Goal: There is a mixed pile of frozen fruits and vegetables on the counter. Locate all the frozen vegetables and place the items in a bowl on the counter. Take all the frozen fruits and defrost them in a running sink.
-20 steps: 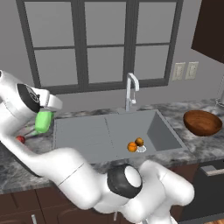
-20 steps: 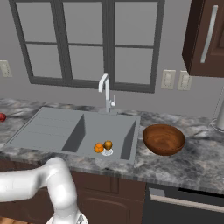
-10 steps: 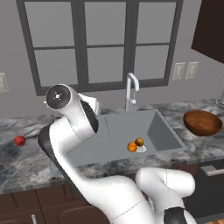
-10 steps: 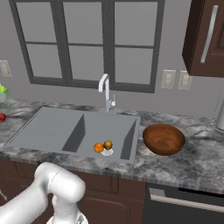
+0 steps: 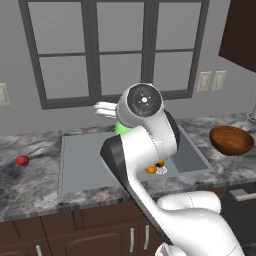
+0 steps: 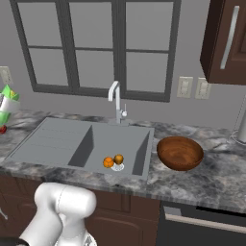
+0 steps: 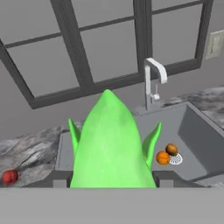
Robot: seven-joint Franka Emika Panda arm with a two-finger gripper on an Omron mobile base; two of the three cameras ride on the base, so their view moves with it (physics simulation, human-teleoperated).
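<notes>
Arm swung rightward from the counter's left end to above the sink since the earlier frame, green vegetable carried along. Gripper pinching the green vegetable, held aloft, pointed tip toward the tap. Two orange fruits beside the drain; red ball on counter at left; bowl right of sink.

Gripper w/ green veg swung from counter's left to over sink.

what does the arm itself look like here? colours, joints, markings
Glossy white rounded arm with dark grey bands at the joints. A round dark joint cap has a small pale centre dot. No cables visible. The jaws are too hidden to describe.
</notes>
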